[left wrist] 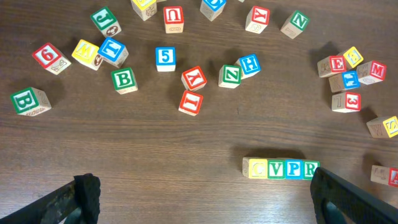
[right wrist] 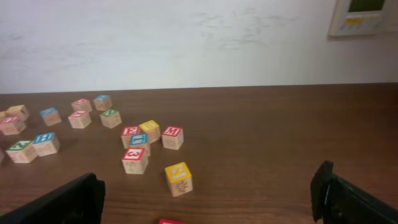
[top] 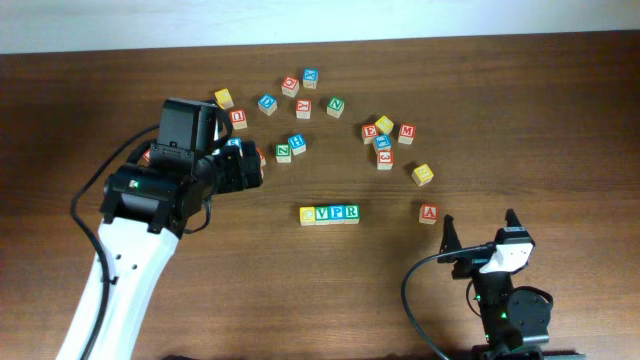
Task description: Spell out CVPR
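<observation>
Four cubes stand touching in a row at mid-table: yellow C [top: 308,214], green V [top: 322,214], blue P [top: 337,213], green R [top: 351,213]. In the left wrist view the same row reads C [left wrist: 257,168], V [left wrist: 276,168], P [left wrist: 293,168], R [left wrist: 309,168], just beside the right finger. My left gripper [top: 247,167] [left wrist: 205,202] hovers up and to the left of the row, open and empty. Near the front right my right gripper [top: 480,229] [right wrist: 208,193] is open with nothing in it. The row is out of the right wrist view.
Many loose letter cubes lie scattered across the back of the table [top: 300,95]. A red A cube [top: 428,213] and a yellow S cube [top: 423,174] [right wrist: 178,178] sit just beyond the right gripper. A cluster with E, M and 3 [top: 385,140] lies behind them.
</observation>
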Robot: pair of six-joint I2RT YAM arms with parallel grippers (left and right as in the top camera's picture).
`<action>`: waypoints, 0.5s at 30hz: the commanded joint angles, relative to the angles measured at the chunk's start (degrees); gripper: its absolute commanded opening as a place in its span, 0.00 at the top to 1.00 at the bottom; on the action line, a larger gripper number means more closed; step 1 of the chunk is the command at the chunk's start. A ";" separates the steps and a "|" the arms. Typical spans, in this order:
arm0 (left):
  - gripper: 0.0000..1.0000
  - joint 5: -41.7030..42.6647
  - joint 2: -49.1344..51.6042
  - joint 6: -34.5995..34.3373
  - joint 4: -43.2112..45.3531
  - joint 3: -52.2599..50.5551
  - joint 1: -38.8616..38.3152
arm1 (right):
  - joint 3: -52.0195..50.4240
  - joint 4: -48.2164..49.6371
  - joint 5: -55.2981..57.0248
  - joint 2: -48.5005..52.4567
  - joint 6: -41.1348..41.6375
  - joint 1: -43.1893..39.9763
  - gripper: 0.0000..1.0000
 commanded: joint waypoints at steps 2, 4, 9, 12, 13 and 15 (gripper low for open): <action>0.01 -0.66 0.11 -0.37 -0.04 0.31 0.20 | -0.28 -0.44 -0.57 -0.55 -0.46 0.46 0.02; 0.01 -0.66 0.11 -0.37 -0.07 0.31 0.20 | -0.28 -0.44 -0.87 -0.55 -1.81 -0.79 0.02; 0.01 -0.66 0.11 -0.37 -0.04 0.31 0.20 | -0.28 -0.44 -1.01 -0.55 -6.19 -1.38 0.02; 0.01 -0.66 0.11 -0.39 -0.07 0.31 0.20 | -0.28 -0.46 -0.98 -0.55 -6.14 -1.38 0.02; 0.01 -0.66 0.11 -0.37 -0.04 0.31 0.20 | -0.28 -0.46 -0.96 -0.55 -6.05 -1.38 0.02; 0.01 -0.66 0.11 -0.37 -0.04 0.31 0.20 | -0.28 -0.46 -0.31 -0.55 -4.46 -1.40 0.02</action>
